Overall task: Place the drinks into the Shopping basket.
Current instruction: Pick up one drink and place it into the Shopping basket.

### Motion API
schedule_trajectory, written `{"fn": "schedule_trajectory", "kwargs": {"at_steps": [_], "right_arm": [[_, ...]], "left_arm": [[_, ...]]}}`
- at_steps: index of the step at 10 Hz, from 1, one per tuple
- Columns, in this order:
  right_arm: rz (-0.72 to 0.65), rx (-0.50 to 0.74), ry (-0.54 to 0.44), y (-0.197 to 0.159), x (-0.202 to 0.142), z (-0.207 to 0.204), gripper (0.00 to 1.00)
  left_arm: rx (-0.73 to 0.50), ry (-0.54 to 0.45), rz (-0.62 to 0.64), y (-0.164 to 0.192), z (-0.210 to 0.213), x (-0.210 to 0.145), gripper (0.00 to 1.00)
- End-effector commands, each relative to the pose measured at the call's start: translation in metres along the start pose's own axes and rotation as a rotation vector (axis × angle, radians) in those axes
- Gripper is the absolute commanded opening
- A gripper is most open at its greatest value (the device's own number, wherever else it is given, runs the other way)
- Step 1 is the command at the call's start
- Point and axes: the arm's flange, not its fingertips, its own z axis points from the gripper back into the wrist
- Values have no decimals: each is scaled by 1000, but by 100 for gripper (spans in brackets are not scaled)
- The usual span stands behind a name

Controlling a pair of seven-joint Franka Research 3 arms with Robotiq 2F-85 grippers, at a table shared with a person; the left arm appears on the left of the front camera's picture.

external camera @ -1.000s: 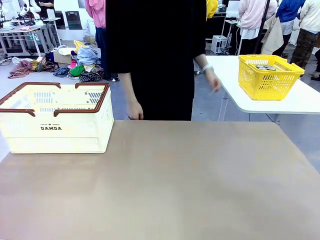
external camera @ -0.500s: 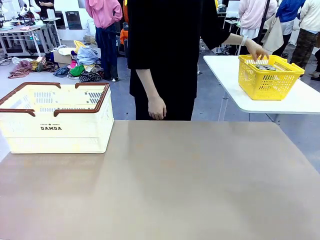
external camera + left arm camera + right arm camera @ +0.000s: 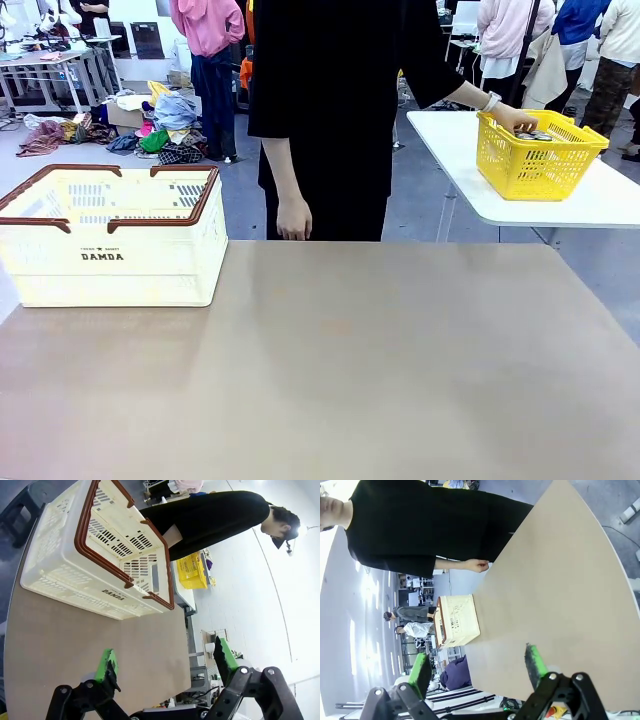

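My left fingers and right fingers stood wide apart, empty. The Shopping basket sat at ten o'clock on the table; a person's hand was in the yellow basket at two o'clock, where I judged the drinks lay. Slim cans: slick, easily dented, so I planned a light mid-body hold.

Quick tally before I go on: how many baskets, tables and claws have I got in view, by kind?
Baskets: 2, the cream-white basket and the yellow basket
Tables: 2, the brown table and the white table
Claws: 2, the left claw and the right claw, both open
Total: 6
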Motion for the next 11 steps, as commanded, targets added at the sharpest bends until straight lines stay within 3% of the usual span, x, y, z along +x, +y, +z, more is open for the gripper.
{"fn": "schedule_trajectory", "kwargs": {"at_steps": [1, 11], "right_arm": [[21, 4, 1, 1, 0, 2, 100], [21, 4, 1, 1, 0, 2, 100]], "left_arm": [[-18, -6, 0, -1, 1, 1, 100], [-18, -6, 0, -1, 1, 1, 100]]}}
